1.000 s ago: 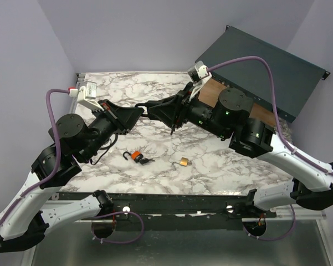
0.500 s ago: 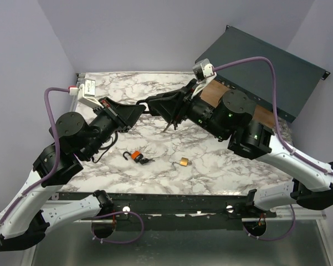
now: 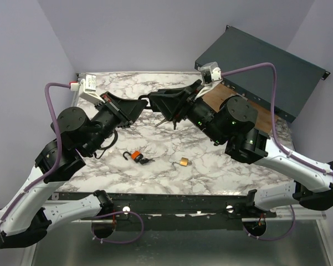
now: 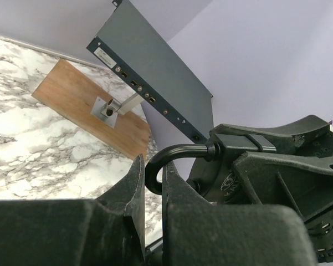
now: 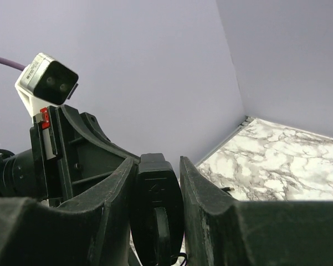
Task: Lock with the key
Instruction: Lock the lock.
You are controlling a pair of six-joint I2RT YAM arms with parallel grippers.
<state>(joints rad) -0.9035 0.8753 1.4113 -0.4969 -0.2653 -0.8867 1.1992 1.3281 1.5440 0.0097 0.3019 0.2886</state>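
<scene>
From above, both arms are raised over the marbled surface (image 3: 210, 166), with their tips meeting in mid-air toward the far side. The left tool (image 3: 143, 104) and right tool (image 3: 157, 101) are both closed on a black padlock (image 3: 149, 102) held between them, clear of the surface. An orange padlock (image 3: 136, 157) lies on the near part of the surface with its shackle swung open, and a small brass padlock (image 3: 184, 162) lies near it to the right. A dark rack unit (image 3: 266, 61) sits tilted at the far right corner. No writing can be read from here.

In the left wrist view, the left tool (image 4: 153, 167) has its fingers nearly together on the padlock's curved black shackle (image 4: 172, 151). The shackle runs to the right into the other arm's tool. Behind it, a wooden board (image 4: 72, 94) with a metal post mount lies on the surface beneath the rack unit (image 4: 149, 61). The unit carries a white label (image 4: 103, 54) whose print is too small to read.

In the right wrist view, the right tool (image 5: 157, 166) clamps the black padlock (image 5: 154, 191) by its body. A mark moulded into the body is not legible. The left arm's white camera (image 5: 47, 80) faces the lens.
</scene>
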